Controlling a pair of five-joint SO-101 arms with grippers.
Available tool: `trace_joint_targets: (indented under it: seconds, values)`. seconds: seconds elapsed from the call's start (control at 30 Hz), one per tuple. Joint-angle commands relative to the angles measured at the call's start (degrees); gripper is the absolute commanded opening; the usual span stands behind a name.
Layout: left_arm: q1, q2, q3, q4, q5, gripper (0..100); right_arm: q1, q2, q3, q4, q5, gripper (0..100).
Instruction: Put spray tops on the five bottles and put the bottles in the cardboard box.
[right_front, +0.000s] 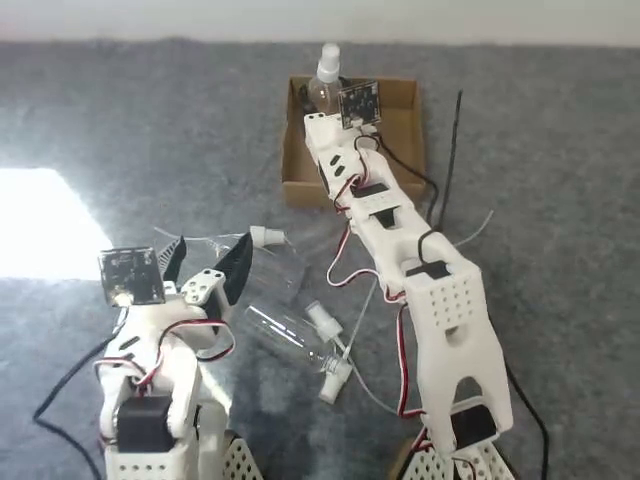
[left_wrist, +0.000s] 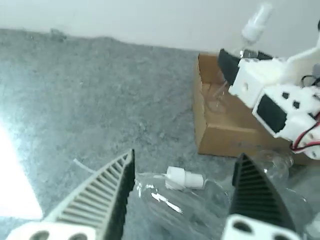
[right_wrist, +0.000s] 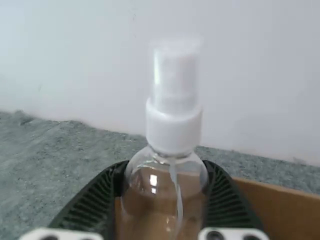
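Right gripper (right_wrist: 165, 170): clenched on 1 upright bottle (right_wrist: 172, 132) with its spray top on.
Upright bottle's place: far corner of the cardboard box (right_front: 300, 190).
Left gripper (left_wrist: 188, 160): spread wide, holding nothing.
Beneath it: 1 uncapped lying bottle (left_wrist: 175, 200) on the grey surface (left_wrist: 100, 100).
Between the arms: a 2nd bottle (right_front: 285, 333), also lying down.

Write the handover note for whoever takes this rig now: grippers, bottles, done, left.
Right gripper: shut on a topped bottle, upright at the cardboard box.
Left gripper: jaws open over a lying bottle with a white top loose beside it.
Second lying bottle on the table, spray top beside it.
Done: held bottle topped.
Left: drop it in, box the rest; five not all seen.
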Motion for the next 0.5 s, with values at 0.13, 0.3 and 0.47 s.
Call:
trace_joint_targets:
  seconds: [0.13, 0.3, 0.47]
  values:
    - [0.0, -1.4, -1.5, 0.6, 0.5, 29, -0.9, 6.2, -13.5, -1.6, 6.9, 8.4]
    - [0.1, -1.4, -1.4, 0.6, 0.5, 29, -2.0, 9.9, -17.9, -1.6, 9.7, 8.4]
    - [0.1, -1.4, -0.8, 0.6, 0.5, 29, -3.6, 12.2, -20.7, -1.6, 9.8, 8.4]
